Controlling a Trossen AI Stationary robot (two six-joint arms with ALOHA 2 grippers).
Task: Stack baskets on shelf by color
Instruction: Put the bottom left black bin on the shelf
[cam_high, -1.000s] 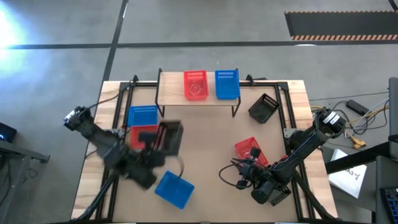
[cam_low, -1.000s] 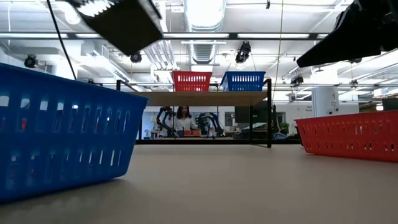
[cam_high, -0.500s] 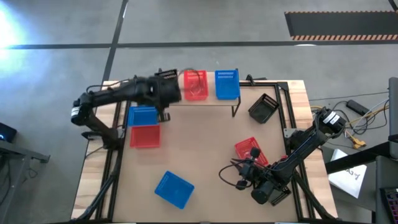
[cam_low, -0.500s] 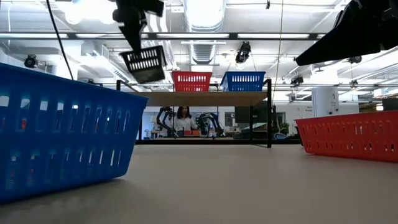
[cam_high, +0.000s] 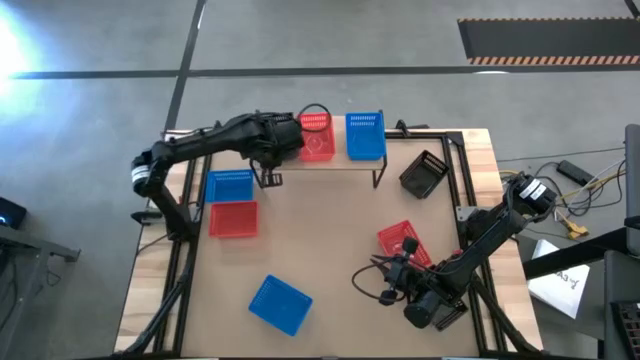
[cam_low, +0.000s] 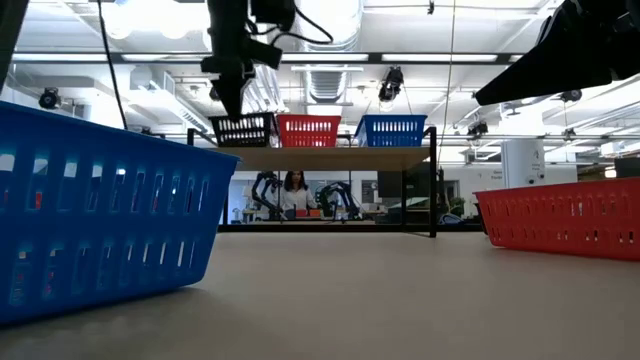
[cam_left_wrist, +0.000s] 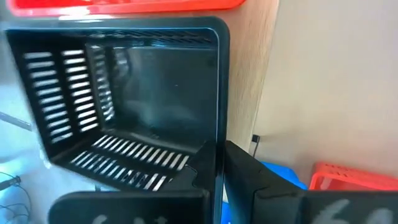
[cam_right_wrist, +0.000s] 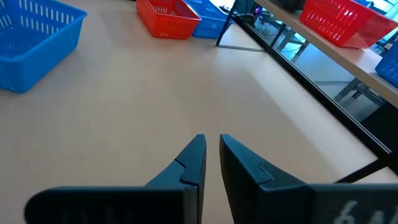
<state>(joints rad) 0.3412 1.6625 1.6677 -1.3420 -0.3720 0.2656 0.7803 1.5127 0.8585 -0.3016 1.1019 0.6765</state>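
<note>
My left gripper (cam_low: 232, 100) is shut on a black basket (cam_low: 243, 130) at the left end of the shelf (cam_low: 330, 157). The black basket's bottom is at the level of the plank, right beside a red basket (cam_low: 308, 130). A blue basket (cam_low: 390, 130) stands to the right of the red one. In the high view the left arm hides the black basket. The red basket (cam_high: 315, 137) and the blue basket (cam_high: 365, 135) rest on the shelf (cam_high: 335, 163). My right gripper (cam_right_wrist: 211, 146) hovers low over the table's near right part, open by a narrow gap and empty. My left gripper has one finger (cam_left_wrist: 200, 169) inside the black basket and one outside. Between them is the near short wall (cam_left_wrist: 219, 140), close to its left corner. The fingers come steeply from above. The basket sits about level; whether its bottom rests on the plank I cannot tell.
Loose on the table are a blue basket (cam_high: 229, 185) and a red basket (cam_high: 232, 218) at the left. A blue basket (cam_high: 280, 304) lies near the front, a red basket (cam_high: 403, 242) by the right arm, and a black basket (cam_high: 423, 173) at the far right.
My left gripper has swung from the table's near left toward the far edge, then a little right and down to the shelf's left end. It stayed shut on the black basket. The basket hung tilted in the air; now it sits level beside the red basket.
</note>
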